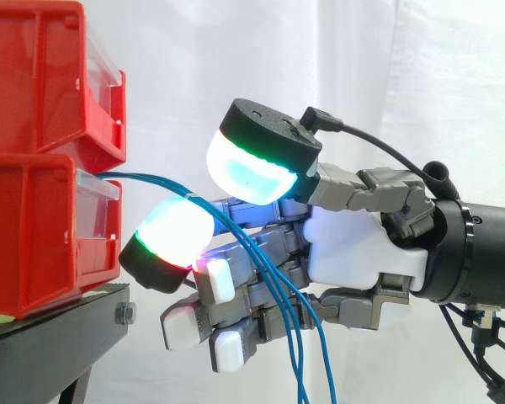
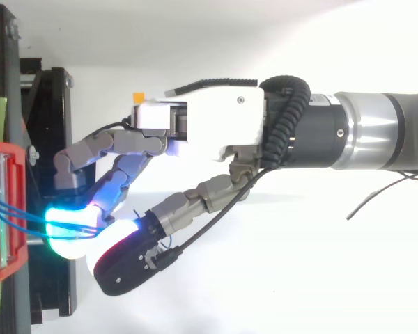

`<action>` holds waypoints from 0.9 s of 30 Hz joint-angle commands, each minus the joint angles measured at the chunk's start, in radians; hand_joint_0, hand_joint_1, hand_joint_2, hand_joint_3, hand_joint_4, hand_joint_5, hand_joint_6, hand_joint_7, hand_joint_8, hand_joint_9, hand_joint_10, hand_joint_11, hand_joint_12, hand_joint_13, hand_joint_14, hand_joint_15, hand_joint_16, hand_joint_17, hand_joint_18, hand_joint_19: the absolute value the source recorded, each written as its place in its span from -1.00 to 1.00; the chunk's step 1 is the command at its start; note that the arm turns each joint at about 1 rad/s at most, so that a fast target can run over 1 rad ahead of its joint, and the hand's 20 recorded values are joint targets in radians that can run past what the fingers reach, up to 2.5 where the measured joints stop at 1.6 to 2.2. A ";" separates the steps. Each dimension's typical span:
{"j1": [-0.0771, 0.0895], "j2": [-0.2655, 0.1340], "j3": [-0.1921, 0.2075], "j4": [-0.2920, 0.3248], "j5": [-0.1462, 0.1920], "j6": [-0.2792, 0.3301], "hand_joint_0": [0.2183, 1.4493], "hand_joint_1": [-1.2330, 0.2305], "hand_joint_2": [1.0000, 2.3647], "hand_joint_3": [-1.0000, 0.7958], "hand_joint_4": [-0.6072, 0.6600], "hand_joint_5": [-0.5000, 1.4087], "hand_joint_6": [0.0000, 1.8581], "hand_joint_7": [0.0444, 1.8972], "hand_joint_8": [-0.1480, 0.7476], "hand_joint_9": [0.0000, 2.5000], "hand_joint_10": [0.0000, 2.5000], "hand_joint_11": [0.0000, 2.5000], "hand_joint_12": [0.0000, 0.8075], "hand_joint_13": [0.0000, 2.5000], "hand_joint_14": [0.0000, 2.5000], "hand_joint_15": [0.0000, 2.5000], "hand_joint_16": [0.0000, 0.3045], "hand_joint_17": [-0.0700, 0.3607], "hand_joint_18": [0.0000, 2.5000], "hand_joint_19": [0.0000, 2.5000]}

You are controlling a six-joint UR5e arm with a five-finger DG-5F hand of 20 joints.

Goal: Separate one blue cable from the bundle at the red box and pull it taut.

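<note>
Hovers just off the front edge of the lower red bin (image 1: 25, 236), beside the black stand's (image 1: 59, 345) edge. Meets the blue cables (image 1: 143, 178), strung from the bin's front across the hand (image 1: 362, 252) and hanging below it. Cannot tell whether clenched on a cable or released.

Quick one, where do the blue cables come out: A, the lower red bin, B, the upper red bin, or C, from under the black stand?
A: the blue cables leave the front of the lower red bin, arc across to the hand and hang down past it.
</note>
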 commanded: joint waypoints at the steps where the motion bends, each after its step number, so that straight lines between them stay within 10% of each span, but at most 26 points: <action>1: -0.001 0.000 0.000 -0.002 0.000 0.002 -0.34 -0.22 -0.98 -0.22 0.28 -0.67 -0.22 0.19 0.11 -0.30 -0.99 -0.35 -0.06 -0.36 -0.99 -0.62 -0.67 -0.16 -0.40 -0.46; 27: -0.013 0.000 0.023 -0.006 -0.031 0.045 -0.24 -0.44 -0.97 -0.04 0.36 -0.71 -0.05 0.22 0.15 -0.26 -0.99 -0.20 -0.03 -0.28 -0.98 -0.57 -0.66 -0.14 -0.26 -0.46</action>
